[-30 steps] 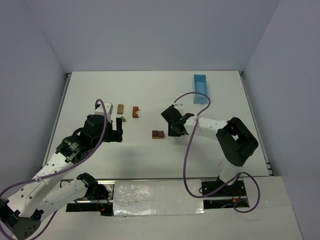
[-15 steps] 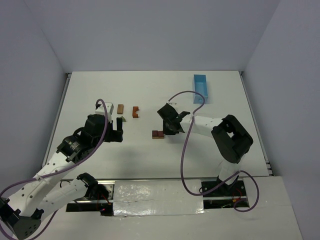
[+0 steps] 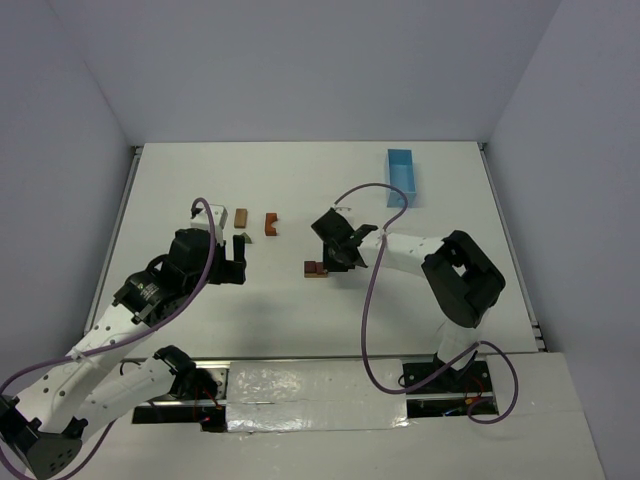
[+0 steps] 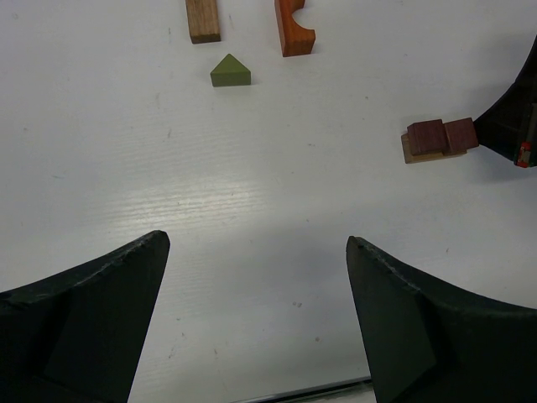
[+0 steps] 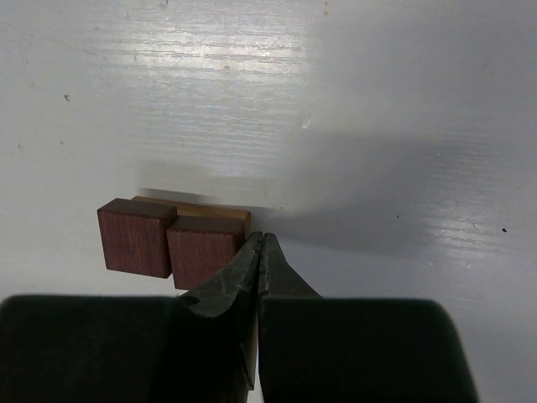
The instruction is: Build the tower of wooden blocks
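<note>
The wood block tower is a low stack (image 3: 316, 268): two dark red cubes (image 5: 134, 237) (image 5: 205, 249) side by side on a light brown plank (image 5: 210, 211). My right gripper (image 5: 263, 238) is shut and empty, its tip against the right side of the nearer cube; the top view shows the right gripper (image 3: 331, 264) just right of the stack. Loose pieces lie to the left: a brown rectangle (image 4: 203, 18), an orange arch (image 4: 294, 25) and an olive-green triangle (image 4: 230, 71). My left gripper (image 4: 256, 243) hangs open and empty, nearer than these pieces, and the left gripper (image 3: 232, 270) is below the triangle (image 3: 243, 237).
A light-blue tray (image 3: 402, 176) stands at the back right of the white table. Grey walls close in the table on three sides. The right arm's purple cable (image 3: 372, 200) loops above the table behind the stack.
My right gripper, still shut, has moved left until its tip reached the right side of the stack. The left arm and the loose pieces have not moved.
</note>
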Robot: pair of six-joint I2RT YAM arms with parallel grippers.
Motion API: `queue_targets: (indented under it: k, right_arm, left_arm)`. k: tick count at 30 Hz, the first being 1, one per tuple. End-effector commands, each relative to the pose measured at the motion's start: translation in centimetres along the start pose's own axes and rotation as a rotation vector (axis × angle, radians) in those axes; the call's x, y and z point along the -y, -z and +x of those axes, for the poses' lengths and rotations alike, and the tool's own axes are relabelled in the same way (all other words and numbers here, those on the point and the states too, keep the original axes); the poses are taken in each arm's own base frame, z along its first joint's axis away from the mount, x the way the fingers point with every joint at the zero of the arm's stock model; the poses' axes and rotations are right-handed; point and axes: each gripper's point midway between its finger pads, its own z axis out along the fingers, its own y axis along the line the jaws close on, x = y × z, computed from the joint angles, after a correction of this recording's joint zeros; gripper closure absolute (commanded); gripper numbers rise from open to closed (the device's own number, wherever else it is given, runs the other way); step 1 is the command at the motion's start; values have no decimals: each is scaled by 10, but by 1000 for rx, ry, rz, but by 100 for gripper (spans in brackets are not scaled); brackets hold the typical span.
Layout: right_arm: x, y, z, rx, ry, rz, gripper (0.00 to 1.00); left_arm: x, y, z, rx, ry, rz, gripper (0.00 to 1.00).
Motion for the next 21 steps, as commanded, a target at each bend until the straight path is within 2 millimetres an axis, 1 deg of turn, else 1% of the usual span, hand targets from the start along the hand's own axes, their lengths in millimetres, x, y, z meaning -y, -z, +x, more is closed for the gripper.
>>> queue_targets:
  k: [1, 7, 9, 21]
  right_arm:
    - [-9, 9, -10, 39, -25, -31, 100]
    - [-9, 10, -12, 40, -25, -24, 100]
    - [-11, 13, -12, 45, -31, -38, 100]
    - [-13, 17, -9, 42, -48, -71, 100]
  left_arm:
    - [0, 0, -5, 27, -5, 3, 1]
    - [-1, 1, -6, 31, -1, 3, 1]
    - [0, 1, -6, 31, -2, 4, 1]
    - [0, 1, -6, 31, -3, 8, 0]
